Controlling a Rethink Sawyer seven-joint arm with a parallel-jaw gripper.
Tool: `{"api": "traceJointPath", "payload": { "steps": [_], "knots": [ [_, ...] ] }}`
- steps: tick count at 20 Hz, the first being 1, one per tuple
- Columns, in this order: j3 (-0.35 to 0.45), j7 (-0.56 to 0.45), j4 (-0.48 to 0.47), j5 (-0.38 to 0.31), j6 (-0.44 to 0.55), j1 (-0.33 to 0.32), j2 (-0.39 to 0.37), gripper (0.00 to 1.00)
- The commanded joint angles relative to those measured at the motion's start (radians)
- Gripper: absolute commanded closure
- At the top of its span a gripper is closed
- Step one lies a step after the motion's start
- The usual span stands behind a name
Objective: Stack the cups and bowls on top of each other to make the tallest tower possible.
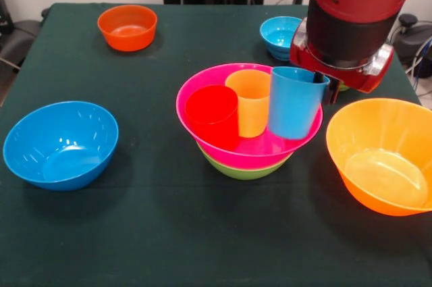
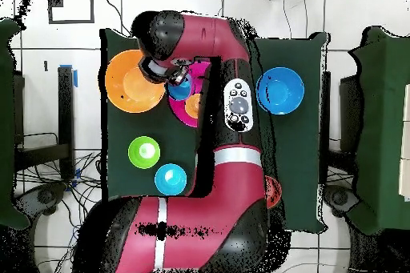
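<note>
A large pink bowl [image 1: 202, 79] sits nested in a medium green bowl [image 1: 243, 171] at the table's middle. Three cups are in the pink bowl: a red cup [image 1: 212, 115], a translucent yellow cup [image 1: 250, 103] and a light blue cup [image 1: 294, 101]. My gripper [image 1: 325, 88] is at the light blue cup's right rim, one black finger inside the rim and one outside, shut on it. The cup tilts slightly, its base at the pink bowl's right edge. In the overhead view the arm covers most of the pink bowl [image 2: 178, 110]; the light blue cup [image 2: 180, 89] shows under the gripper [image 2: 171, 74].
A large yellow-orange bowl [image 1: 381, 155] stands right of the pile. A medium blue bowl [image 1: 61, 144] is at the left. A small orange bowl [image 1: 127, 27] and a small blue bowl [image 1: 280, 36] are at the back. A small green bowl [image 2: 144, 152] shows in the overhead view.
</note>
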Motion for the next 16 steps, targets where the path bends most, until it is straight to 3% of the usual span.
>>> {"api": "traceJointPath", "payload": {
  "steps": [1,16],
  "knots": [
    [0.084,-0.24,-0.218,-0.09,0.211,-0.018,0.093,1.0],
    [0.097,-0.321,-0.356,-0.106,0.281,-0.021,0.162,1.0]
  ]
}}
